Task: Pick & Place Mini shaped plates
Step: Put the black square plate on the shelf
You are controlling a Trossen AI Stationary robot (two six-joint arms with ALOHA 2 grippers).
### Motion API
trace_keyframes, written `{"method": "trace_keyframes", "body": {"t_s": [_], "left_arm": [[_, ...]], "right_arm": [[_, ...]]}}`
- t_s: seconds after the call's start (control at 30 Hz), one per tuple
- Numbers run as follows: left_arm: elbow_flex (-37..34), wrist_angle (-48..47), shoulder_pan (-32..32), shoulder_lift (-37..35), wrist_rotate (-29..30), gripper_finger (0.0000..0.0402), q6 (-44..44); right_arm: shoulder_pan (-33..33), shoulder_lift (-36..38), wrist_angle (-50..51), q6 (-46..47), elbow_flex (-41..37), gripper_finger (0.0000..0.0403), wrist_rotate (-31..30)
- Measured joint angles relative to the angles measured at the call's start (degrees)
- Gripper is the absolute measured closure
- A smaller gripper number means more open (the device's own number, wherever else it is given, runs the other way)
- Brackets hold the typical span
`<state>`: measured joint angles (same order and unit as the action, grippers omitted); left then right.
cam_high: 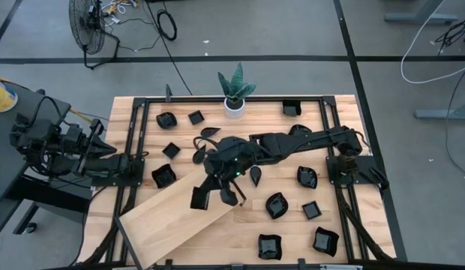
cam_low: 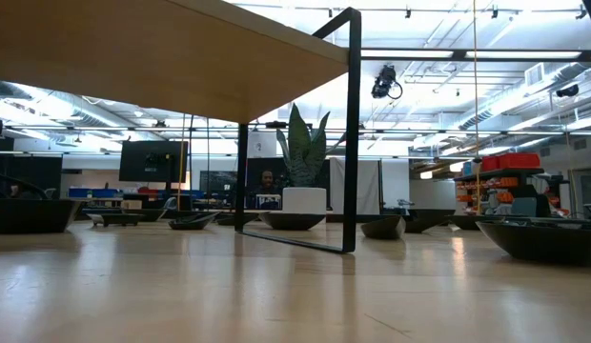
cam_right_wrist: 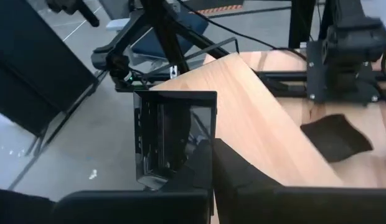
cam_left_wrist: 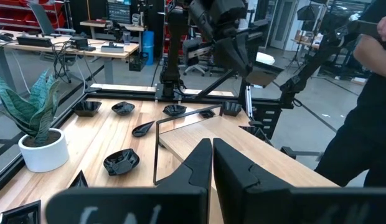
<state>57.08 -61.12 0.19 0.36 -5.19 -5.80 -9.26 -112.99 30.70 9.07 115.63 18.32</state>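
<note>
My right gripper (cam_high: 217,189) (cam_right_wrist: 211,154) reaches from the table's right side to the middle and is shut on a square glossy black mini plate (cam_high: 201,197) (cam_right_wrist: 174,134) above the light wooden board (cam_high: 172,219). Other black mini plates lie scattered flat on the table: a square one (cam_high: 196,117), a wavy one (cam_high: 276,205), a leaf-shaped one (cam_high: 256,175) and several more. My left gripper (cam_high: 141,157) (cam_left_wrist: 211,155) waits shut at the table's left edge, touching nothing. My right gripper pinches the square plate by its rim (cam_right_wrist: 202,144) between the two fingers. The fingers (cam_right_wrist: 243,177) come slanting down from the table's right side. The plate stands on edge, tilted, over the wooden board's right part; whether its lower edge touches the board I cannot tell.
The wooden board (cam_right_wrist: 261,106) sits raised on a black metal frame (cam_low: 353,133), slanting across the table's near left. A white pot with a green plant (cam_high: 235,96) stands at the far edge. A person (cam_left_wrist: 367,106) stands beyond the table in the left wrist view.
</note>
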Motion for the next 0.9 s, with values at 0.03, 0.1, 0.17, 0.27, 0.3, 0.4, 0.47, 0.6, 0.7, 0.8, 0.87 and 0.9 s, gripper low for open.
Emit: {"method": "trace_keyframes", "body": {"t_s": [0.03, 0.1, 0.17, 0.27, 0.3, 0.4, 0.47, 0.6, 0.7, 0.8, 0.87, 0.9], "left_arm": [[0.0, 0.0, 0.0, 0.0, 0.0, 0.0383, 0.0], [0.0, 0.0, 0.0, 0.0, 0.0, 0.0383, 0.0], [0.0, 0.0, 0.0, 0.0, 0.0, 0.0383, 0.0], [0.0, 0.0, 0.0, 0.0, 0.0, 0.0383, 0.0], [0.0, 0.0, 0.0, 0.0, 0.0, 0.0383, 0.0], [0.0, 0.0, 0.0, 0.0, 0.0, 0.0383, 0.0], [0.0, 0.0, 0.0, 0.0, 0.0, 0.0383, 0.0], [0.0, 0.0, 0.0, 0.0, 0.0, 0.0383, 0.0], [0.0, 0.0, 0.0, 0.0, 0.0, 0.0383, 0.0], [0.0, 0.0, 0.0, 0.0, 0.0, 0.0383, 0.0], [0.0, 0.0, 0.0, 0.0, 0.0, 0.0383, 0.0], [0.0, 0.0, 0.0, 0.0, 0.0, 0.0383, 0.0]], "right_arm": [[0.3, 0.0, 0.0, -0.8, 0.0, 0.0403, 0.3], [0.8, 0.0, 0.0, -1.4, 0.0, 0.0403, 0.4], [1.0, 0.0, 0.0, -0.3, 0.0, 0.0403, 0.1], [1.0, 0.0, 2.0, 9.1, 0.0, 0.0403, -5.9], [1.0, 0.0, 3.7, 13.4, 0.0, 0.0403, -7.9], [0.6, 0.0, 10.5, 24.3, 0.0, 0.0403, -12.1], [0.3, 0.0, 13.0, 28.7, -0.8, 0.0403, -13.6], [-0.3, 0.0, 13.9, 34.6, -3.4, 0.0403, -13.3], [-0.4, 0.0, 12.7, 39.3, -4.7, 0.0403, -13.3], [-0.4, 0.0, 11.1, 43.4, -7.0, 0.0403, -13.3], [-0.4, 0.0, 11.0, 45.2, -7.9, 0.0403, -13.4], [-0.4, 0.0, 10.9, 45.7, -8.2, 0.0403, -13.3]]}}
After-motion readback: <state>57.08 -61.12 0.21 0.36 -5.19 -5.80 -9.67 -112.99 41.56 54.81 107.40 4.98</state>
